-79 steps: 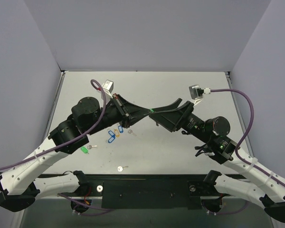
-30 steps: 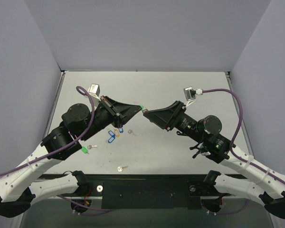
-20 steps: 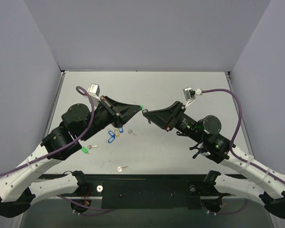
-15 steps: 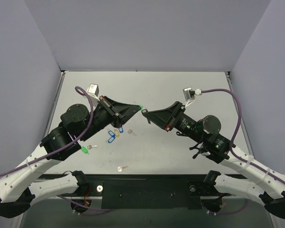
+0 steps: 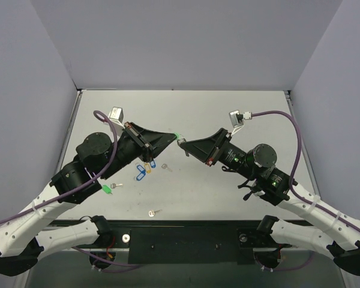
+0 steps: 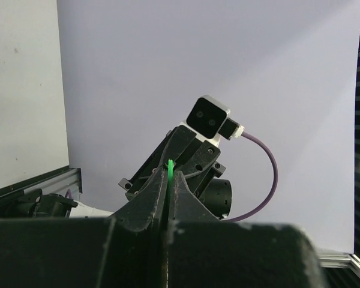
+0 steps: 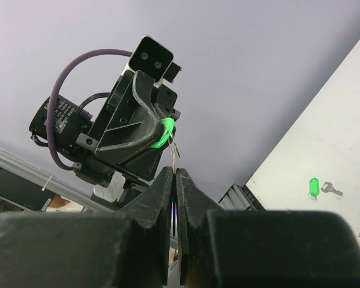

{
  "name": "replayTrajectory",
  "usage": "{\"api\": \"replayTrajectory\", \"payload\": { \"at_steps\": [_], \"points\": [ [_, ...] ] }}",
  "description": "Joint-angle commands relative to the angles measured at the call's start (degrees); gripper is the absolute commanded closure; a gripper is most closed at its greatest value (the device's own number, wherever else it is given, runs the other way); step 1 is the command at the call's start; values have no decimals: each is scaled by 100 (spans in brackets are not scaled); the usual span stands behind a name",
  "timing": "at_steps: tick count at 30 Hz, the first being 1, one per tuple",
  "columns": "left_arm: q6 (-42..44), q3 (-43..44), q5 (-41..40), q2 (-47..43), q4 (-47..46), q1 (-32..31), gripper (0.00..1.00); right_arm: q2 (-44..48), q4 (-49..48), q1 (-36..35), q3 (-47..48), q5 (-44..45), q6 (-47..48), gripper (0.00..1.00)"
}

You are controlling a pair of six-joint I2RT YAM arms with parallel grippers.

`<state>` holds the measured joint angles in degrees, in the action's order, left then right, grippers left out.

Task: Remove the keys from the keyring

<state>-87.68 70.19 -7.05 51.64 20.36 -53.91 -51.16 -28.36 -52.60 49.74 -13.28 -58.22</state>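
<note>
Both grippers meet in mid-air above the table's middle. The keyring, a light-green tag with a thin metal ring, is pinched in my left gripper. In the left wrist view only its green edge shows between the shut jaws of my left gripper. A silver key hangs from the ring, its lower end between the tips of my right gripper, which is shut on it. In the top view my right gripper nearly touches the left one tip to tip.
On the table under the left arm lie blue tags, an orange tag, a brighter green tag with a key, and loose keys. The brighter green tag also shows in the right wrist view. Grey walls enclose the table.
My right gripper has closed onto the hanging key. Both arms have drifted slightly left, and the left gripper still holds the green tag.
</note>
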Motion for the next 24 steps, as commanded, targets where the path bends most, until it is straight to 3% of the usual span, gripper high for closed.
{"api": "replayTrajectory", "payload": {
  "at_steps": [1, 5, 9, 16, 20, 22, 24],
  "points": [
    [110, 12, -147, -206, -102, -5, 90, 18, -82, -31, 273, -52, 170, 100],
    [198, -50, -165, -312, -67, -5, 60, 62, 111, -31, 335, -140, 275, 100],
    [365, -50, -192, -417, 64, -5, 43, 106, 514, -31, 536, -333, 460, 100],
    [1173, 160, -157, -558, 582, 3, 38, 167, 1438, -31, 1046, -982, 653, 100],
    [2480, 634, 246, -418, 1151, 3, 38, 98, 2289, -31, 1424, -1597, 829, 100],
    [2973, 1065, 274, -234, 1940, 3, 38, -25, 3803, -66, 1845, -1713, 1215, 100],
    [3212, 1400, 56, -119, 2592, 3, 38, -140, 4563, -119, 2206, -1783, 1663, 100]
  ]
}}
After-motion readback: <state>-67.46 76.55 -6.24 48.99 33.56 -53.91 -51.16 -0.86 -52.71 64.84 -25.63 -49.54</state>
